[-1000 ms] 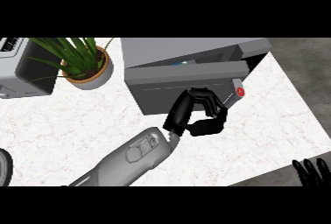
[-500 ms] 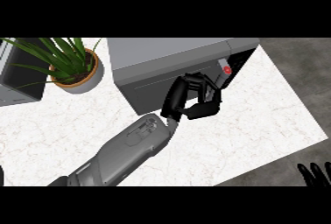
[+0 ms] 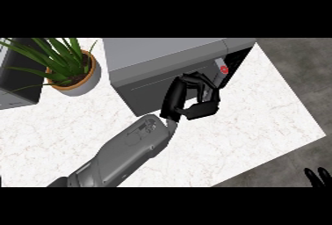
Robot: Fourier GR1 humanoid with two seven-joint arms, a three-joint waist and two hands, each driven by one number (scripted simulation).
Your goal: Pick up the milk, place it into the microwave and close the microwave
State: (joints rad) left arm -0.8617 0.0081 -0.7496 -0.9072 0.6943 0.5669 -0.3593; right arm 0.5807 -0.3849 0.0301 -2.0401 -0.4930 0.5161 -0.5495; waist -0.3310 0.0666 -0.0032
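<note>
The grey microwave stands at the back of the white counter. Its dark door is shut flat against the body, with the black control panel at the right end. The door's handle shows, grey with a red spot; the milk is hidden inside. My left hand rests against the door's front near its free edge, fingers curled toward the thumb with nothing in them. Only the fingertips of my right hand show at the lower right corner.
A potted plant stands left of the microwave, and a grey appliance sits at the far left. The counter's right edge runs diagonally, with dark floor beyond it.
The microwave door has swung from partly open to fully closed, my left hand moving with it toward the microwave body. The right hand stayed in the lower right corner.
</note>
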